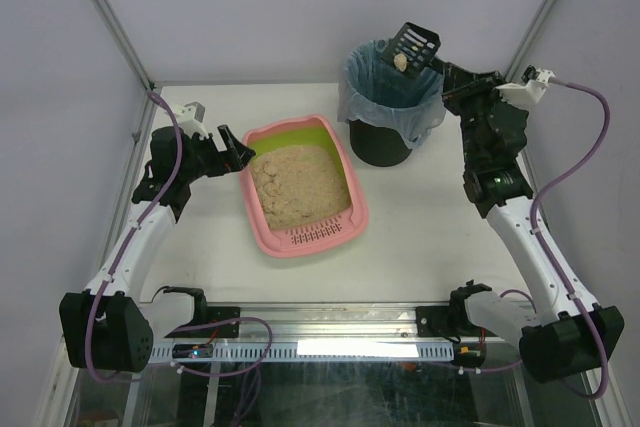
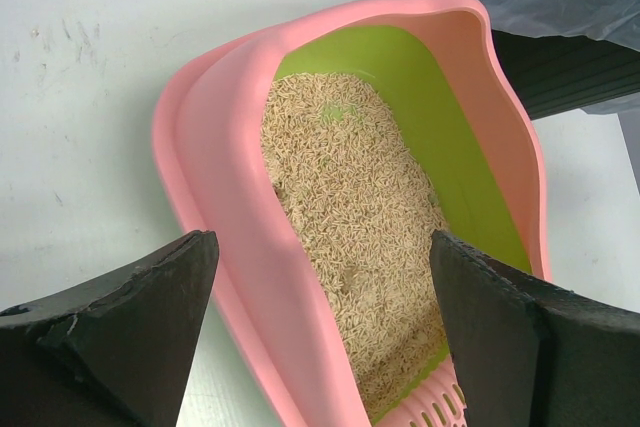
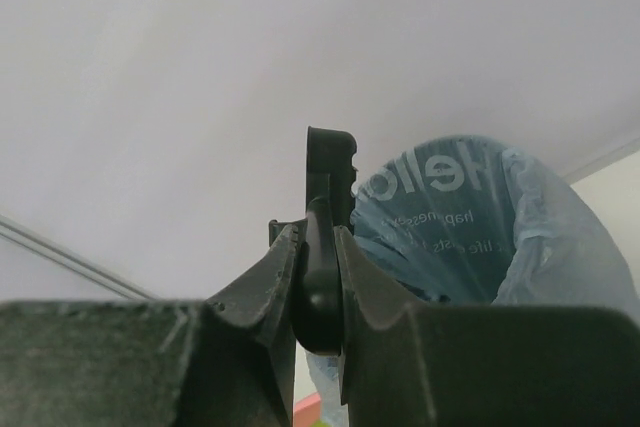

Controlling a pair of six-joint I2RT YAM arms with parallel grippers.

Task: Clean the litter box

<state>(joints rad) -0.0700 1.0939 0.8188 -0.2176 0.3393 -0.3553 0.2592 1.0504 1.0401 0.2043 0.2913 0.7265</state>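
The pink litter box [image 1: 258, 209] with a lime-green inner wall and beige litter lies at the table's middle, its slotted ledge at the near end. It also shows in the left wrist view [image 2: 225, 197]. My left gripper [image 1: 236, 148] is open, its jaws near the box's far-left rim. My right gripper [image 1: 447, 73] is shut on the handle of a small black slotted scoop [image 1: 414, 44], held tilted over the black bin [image 1: 385, 137] lined with a blue bag. A beige clump [image 1: 400, 62] sits on the scoop. The handle [image 3: 322, 247] shows pinched between the jaws.
The bin's blue bag [image 3: 470, 217] fills the right of the right wrist view. White walls and metal frame posts enclose the table. The arm bases and cables lie along the near edge.
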